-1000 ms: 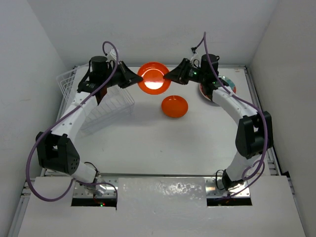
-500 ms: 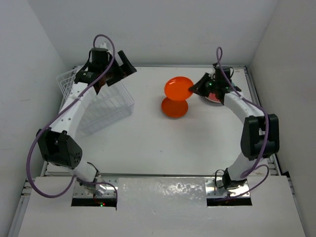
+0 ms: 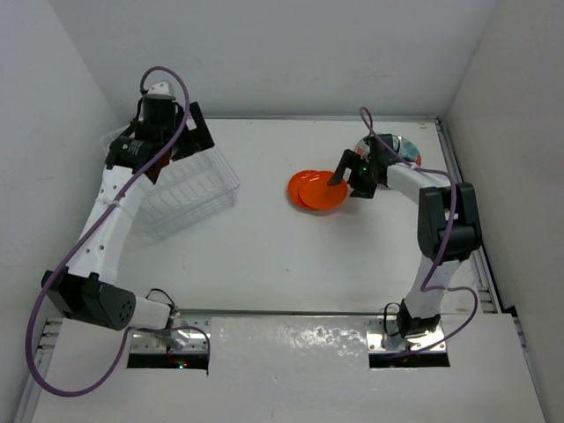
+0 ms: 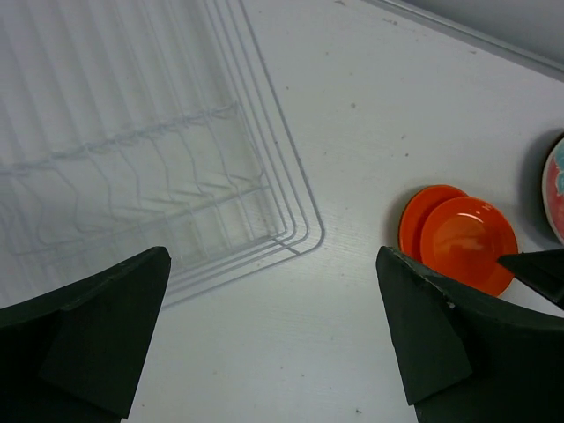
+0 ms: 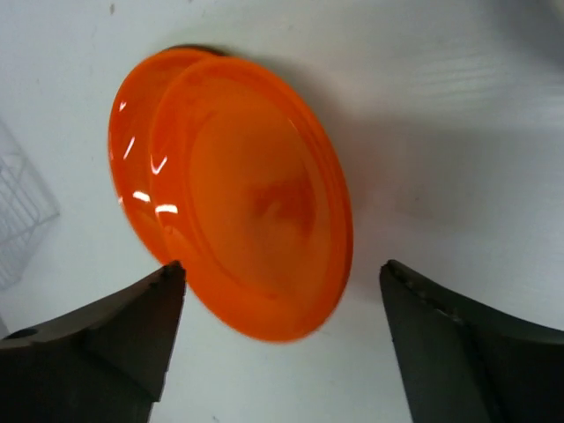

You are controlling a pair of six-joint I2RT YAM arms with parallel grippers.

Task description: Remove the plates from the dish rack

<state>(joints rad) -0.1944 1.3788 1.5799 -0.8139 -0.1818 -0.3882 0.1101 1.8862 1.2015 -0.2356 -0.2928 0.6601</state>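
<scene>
Two orange plates [image 3: 315,189] lie stacked and slightly offset on the table's middle right. In the right wrist view the upper plate [image 5: 256,203] overlaps the lower one [image 5: 130,145]. My right gripper [image 3: 349,179] is open just right of the stack, and its jaws [image 5: 282,308] straddle the upper plate's near rim without touching it. A teal plate [image 3: 403,147] lies behind that arm, partly hidden. The clear dish rack [image 3: 189,187] stands at the left, and no plates show in it [image 4: 132,150]. Over its far edge my left gripper [image 3: 191,143] is open and holds nothing [image 4: 273,344].
The rack's white wire frame reaches back at the far left, toward the side wall. The orange stack [image 4: 458,242] and the teal plate's edge [image 4: 555,189] also show in the left wrist view.
The right gripper carried the orange plate down onto the other orange plate and opened. The left arm drew back left over the rack with open jaws.
</scene>
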